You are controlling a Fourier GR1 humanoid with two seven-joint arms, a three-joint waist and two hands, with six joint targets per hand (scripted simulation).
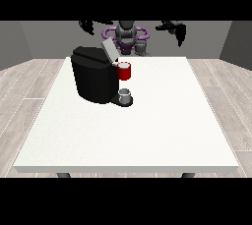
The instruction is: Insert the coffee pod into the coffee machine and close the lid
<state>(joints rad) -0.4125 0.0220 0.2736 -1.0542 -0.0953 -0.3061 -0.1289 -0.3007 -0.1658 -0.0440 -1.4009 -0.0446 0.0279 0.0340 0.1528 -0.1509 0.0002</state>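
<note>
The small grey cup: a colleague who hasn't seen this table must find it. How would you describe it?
Find the black coffee machine at the white table's far left. The small grey cup stands on its base, at its right side. Unlike the red holder above, it is grey and lower.

A large white counter (147, 135) stands on dark legs (63, 175) over a floor (29, 91) of pale grey wood planks. Plain grey walls (49, 35) close the room behind its far edge.

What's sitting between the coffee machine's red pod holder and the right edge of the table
Nothing: in the front view, the white table is bare from the red pod holder on the coffee machine across to its right edge.
</note>
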